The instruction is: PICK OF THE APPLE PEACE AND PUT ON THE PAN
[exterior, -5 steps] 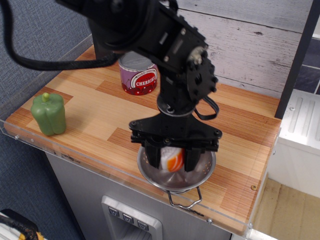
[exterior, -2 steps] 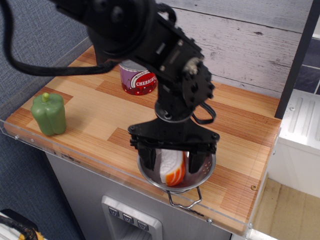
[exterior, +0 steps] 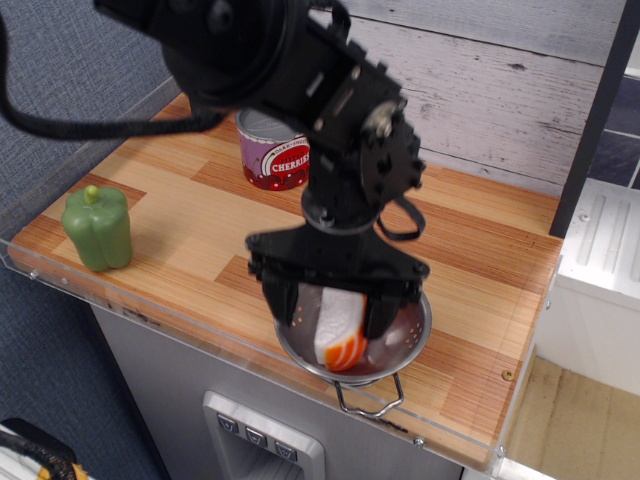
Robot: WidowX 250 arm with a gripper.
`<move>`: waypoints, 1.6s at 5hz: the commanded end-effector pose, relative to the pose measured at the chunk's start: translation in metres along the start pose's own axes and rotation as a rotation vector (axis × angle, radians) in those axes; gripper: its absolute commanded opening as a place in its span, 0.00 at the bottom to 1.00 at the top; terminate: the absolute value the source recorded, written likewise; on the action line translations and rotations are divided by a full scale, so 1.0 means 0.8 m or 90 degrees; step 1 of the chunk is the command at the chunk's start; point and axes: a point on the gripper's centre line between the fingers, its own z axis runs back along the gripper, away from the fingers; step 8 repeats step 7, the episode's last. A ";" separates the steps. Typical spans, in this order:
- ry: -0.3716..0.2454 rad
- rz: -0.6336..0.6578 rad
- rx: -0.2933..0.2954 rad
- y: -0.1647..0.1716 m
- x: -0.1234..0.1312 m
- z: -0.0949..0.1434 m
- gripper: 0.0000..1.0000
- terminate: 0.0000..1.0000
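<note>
**Pincer spread over the pan, apple peace lying inside**

Pincer point(exterior: 334, 312) hangs right above the pan point(exterior: 412, 344), jaws spread apart, one finger on each side of the apple peace point(exterior: 338, 332). We see gaps between the fingers and the wedge, so we judge nothing is gripped now. We can't fully rule out a light touch on the right finger, since the view is partly blocked there.

Apple peace sits inside the pan, tilted, white flesh up and orange-red striped skin toward the front rim. It looks like it rests on the bowl's floor or inner wall, though the contact spot is hidden by the rim.

Pan stands at the front edge of the table point(exterior: 200, 215), one wire loop handle sticking out toward us. Green bell pepper point(exterior: 98, 229) is well apart on the left. Cherries can point(exterior: 275, 150) is behind the arm, also well apart.

Step in hand, as we judge it: release and placing are done, and the drop-off is at its end. Next move calls for a straight lift out of the bowl with the jaws kept wide, so neither finger clips the wedge or snags the rim. The pan is light and near the table edge, so a sideways drag could shove it off.
</note>
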 end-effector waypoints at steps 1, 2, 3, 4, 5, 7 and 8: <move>-0.016 -0.069 0.002 0.001 0.041 0.036 1.00 0.00; 0.016 -0.083 0.008 -0.006 0.064 0.029 1.00 0.00; 0.017 -0.133 0.023 -0.024 0.083 0.027 1.00 0.00; 0.011 -0.141 -0.013 -0.024 0.091 0.026 1.00 0.00; -0.013 -0.180 -0.021 -0.023 0.100 0.022 1.00 0.00; -0.013 -0.180 -0.021 -0.023 0.100 0.022 1.00 1.00; -0.013 -0.180 -0.021 -0.023 0.100 0.022 1.00 1.00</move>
